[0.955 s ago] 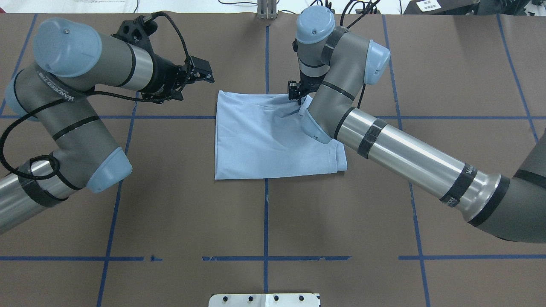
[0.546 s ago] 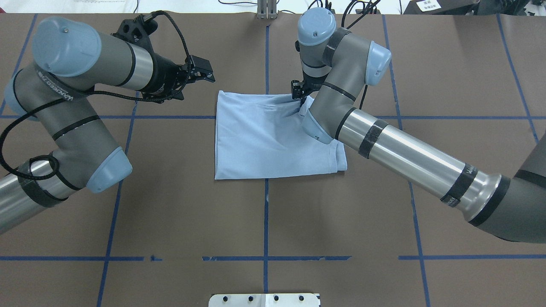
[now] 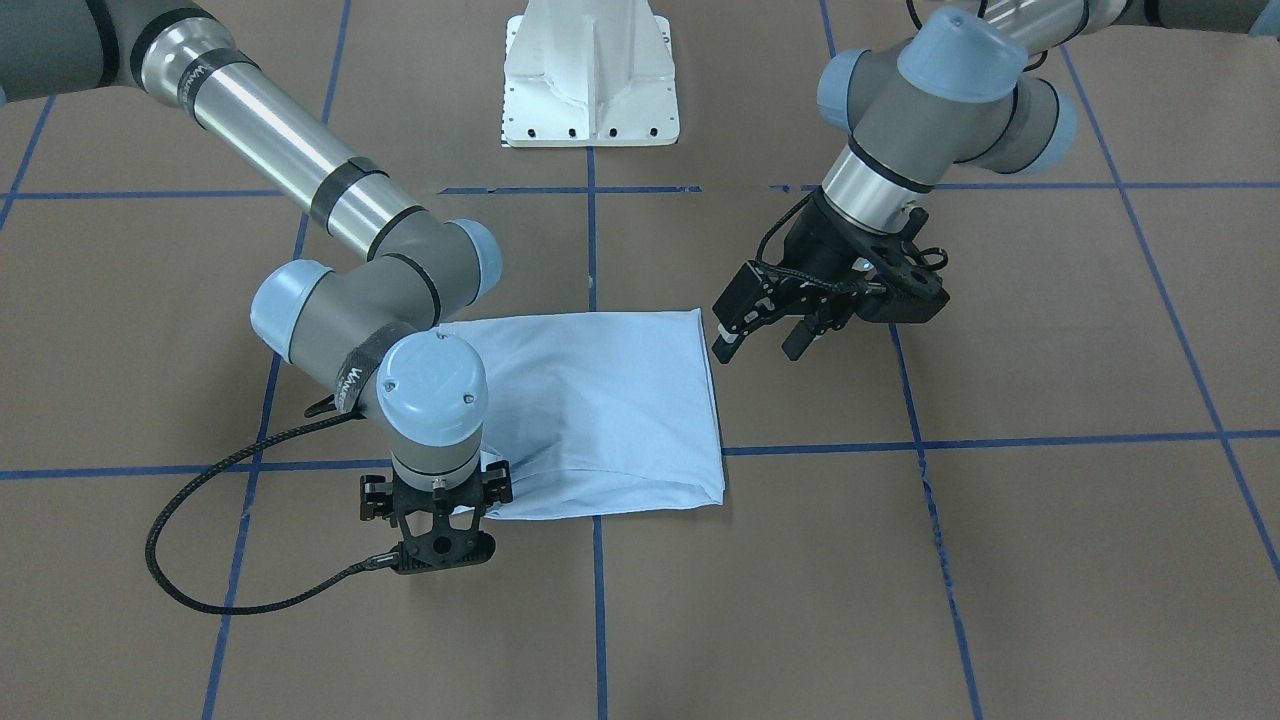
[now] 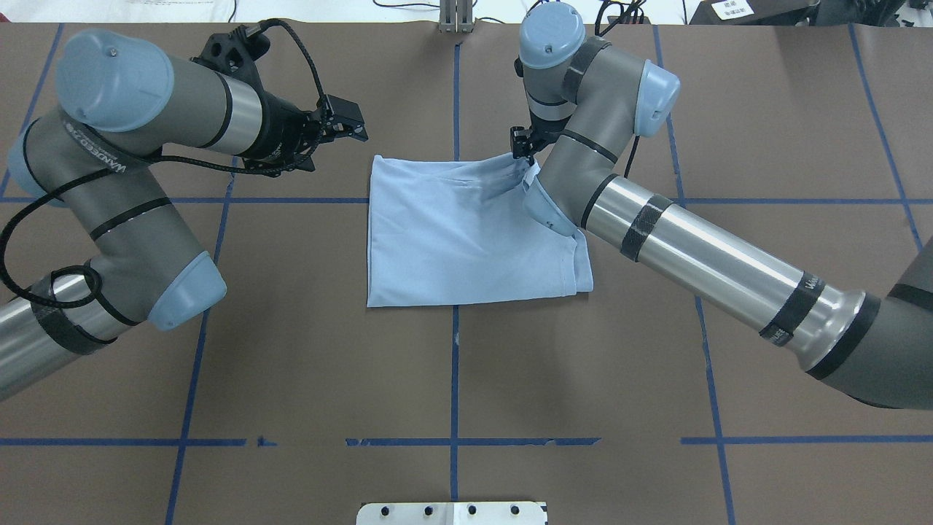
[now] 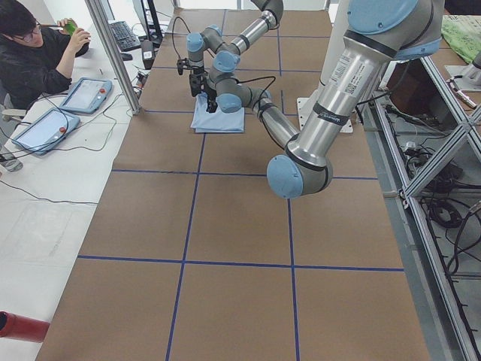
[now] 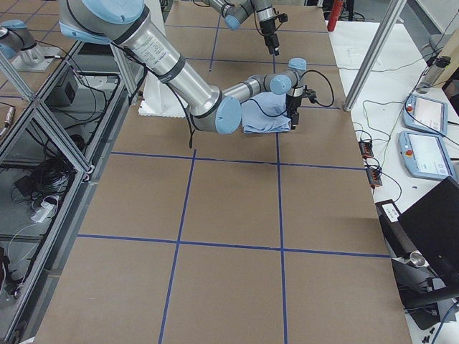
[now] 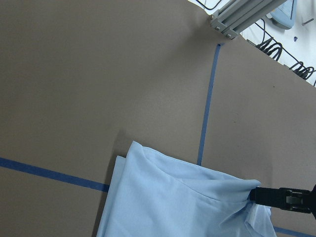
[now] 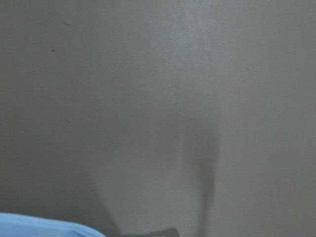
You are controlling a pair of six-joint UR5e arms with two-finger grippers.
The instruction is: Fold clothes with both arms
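Note:
The pale blue T-shirt (image 4: 452,233) lies folded in a rough square at the middle of the table; its print and collar are hidden. It also shows in the front view (image 3: 600,400) and the left wrist view (image 7: 173,207). My right gripper (image 4: 519,152) points down at the shirt's far right corner and is open at the bunched cloth there, as the left wrist view (image 7: 282,197) shows. My left gripper (image 4: 357,130) is open and empty, hovering just off the shirt's far left corner; in the front view (image 3: 758,350) its jaws stand apart.
Brown table cover with blue tape grid lines (image 4: 455,364). The white pedestal base (image 3: 590,80) stands at the robot's side. A metal post (image 4: 456,18) is at the far edge. An operator (image 5: 37,53) sits beyond the far edge with tablets.
My right gripper has moved right and toward the far edge, drawing the shirt's far right corner with it. The left arm has not moved.

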